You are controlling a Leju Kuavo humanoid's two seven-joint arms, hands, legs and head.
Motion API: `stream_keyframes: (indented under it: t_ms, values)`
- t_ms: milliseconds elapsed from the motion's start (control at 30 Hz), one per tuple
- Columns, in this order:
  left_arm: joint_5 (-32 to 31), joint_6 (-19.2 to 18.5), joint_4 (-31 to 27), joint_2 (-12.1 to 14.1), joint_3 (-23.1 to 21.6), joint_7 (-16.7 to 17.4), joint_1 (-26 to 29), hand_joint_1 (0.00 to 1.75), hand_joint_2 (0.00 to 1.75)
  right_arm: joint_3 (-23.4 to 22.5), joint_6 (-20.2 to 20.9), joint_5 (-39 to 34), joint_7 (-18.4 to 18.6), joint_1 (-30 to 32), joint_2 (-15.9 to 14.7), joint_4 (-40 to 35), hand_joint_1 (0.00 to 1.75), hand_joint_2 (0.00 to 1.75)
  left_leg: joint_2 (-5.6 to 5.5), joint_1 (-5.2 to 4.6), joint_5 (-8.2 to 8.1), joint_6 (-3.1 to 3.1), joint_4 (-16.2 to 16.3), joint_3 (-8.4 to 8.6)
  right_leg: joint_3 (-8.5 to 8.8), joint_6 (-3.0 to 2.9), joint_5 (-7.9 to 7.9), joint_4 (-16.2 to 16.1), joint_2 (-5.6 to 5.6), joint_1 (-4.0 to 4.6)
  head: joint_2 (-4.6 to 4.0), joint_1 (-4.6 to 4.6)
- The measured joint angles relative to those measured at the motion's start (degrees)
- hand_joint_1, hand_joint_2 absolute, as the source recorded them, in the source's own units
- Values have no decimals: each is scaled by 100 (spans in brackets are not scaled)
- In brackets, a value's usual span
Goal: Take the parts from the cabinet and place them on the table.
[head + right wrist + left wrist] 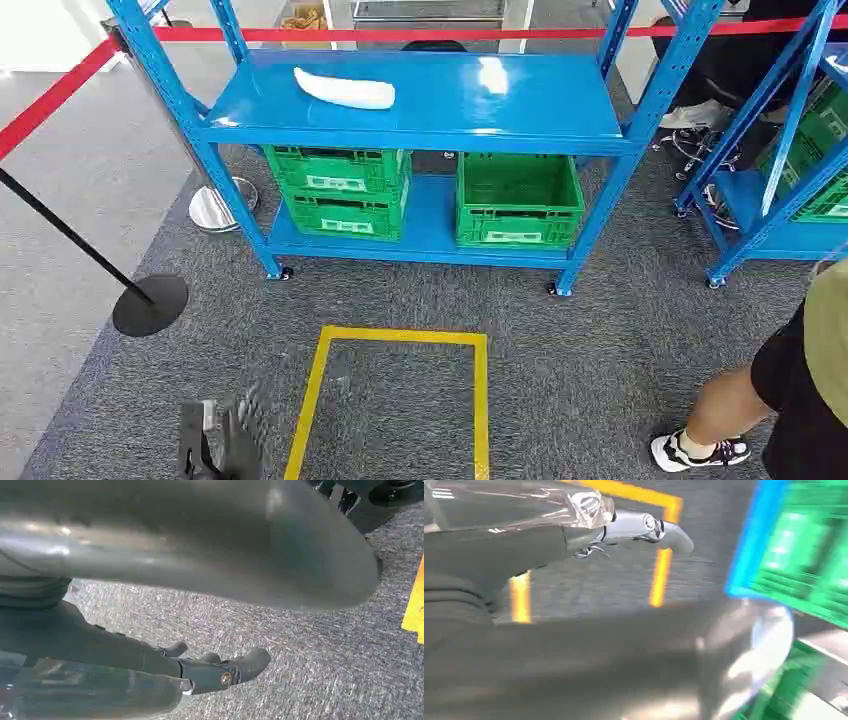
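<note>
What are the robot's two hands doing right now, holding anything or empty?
Left hand: low over the grey carpet, blurred; holds nothing, fingers look apart, so open.
Right hand: fingers extended over the carpet, holds nothing, open.

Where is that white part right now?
In the head view, the white part lies on the left of the blue rack's top shelf, above the stacked green crates.

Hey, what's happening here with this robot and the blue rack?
The robot faces a blue metal shelving rack across grey carpet, with a yellow taped square marked on the floor between. A long white plastic part lies untouched on the upper shelf; green plastic crates sit on the lower one. The left hand hangs low and blurred, holding nothing. The right hand also hangs empty over the carpet, fingers extended. A person's leg stands at the right.
</note>
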Motion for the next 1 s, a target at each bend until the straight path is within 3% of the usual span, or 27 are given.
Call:
stream_keyframes:
  t_ms: [267, 667, 767, 833, 867, 900, 933, 1000]
  values:
    - [-612, 127, -1576, 173, -160, -258, -48, 0, 0, -315, 44, 557, -57, -92, 74, 107, 0, 0, 1, 0, 0, 0, 1, -2, 1, 0, 0, 0, 1, 0, 0, 2]
    - [-1620, 636, -3700, 428, -822, -570, -335, 0, 0, -743, 101, 1397, -87, -226, 160, 238, 0, 0, 1, -5, -14, 23, 61, -39, -3, 27, 15, 0, 4, -12, 0, 0]
    - [-1877, 769, -4183, 476, -992, -605, -420, 0, 0, -835, 105, 1590, -90, -255, 179, 269, 0, 0, 3, -13, -30, 60, 96, -65, -8, 61, 21, -3, 4, -21, 0, 0]
    - [-2012, 848, -4374, 481, -1014, -625, -420, 0, 0, -848, 105, 1678, -92, -256, 192, 273, 0, 0, 18, -40, -45, 151, 50, -134, 40, 124, 93, 70, 16, -37, 0, -2]
    - [-2092, 899, -4496, 483, -1054, -629, -413, 0, 0, -874, 107, 1749, -94, -263, 199, 280, 0, 0, 27, -34, -75, 234, 24, -104, -4, 170, 164, 128, 9, -40, 0, -2]
    - [-2199, 955, -4704, 509, -1117, -645, -405, 0, 0, -916, 107, 1814, -96, -271, 199, 282, 0, 0, 37, 16, -52, 265, -16, 26, -77, 175, 109, 169, -1, -39, 0, -11]
    - [-2342, 1024, -4970, 527, -1202, -671, -413, 0, 0, -953, 109, 1892, -101, -293, 210, 293, 0, 0, 55, 19, -60, 279, -25, 37, -131, 191, 8, 317, -48, -22, 0, 34]
    - [-2715, 1172, -5324, 557, -1382, -710, -407, 0, 0, -1029, 114, 2086, -109, -350, 229, 319, 0, 0, 97, 21, -58, 283, -20, 57, -545, 217, -337, 1061, -73, -43, 0, 77]
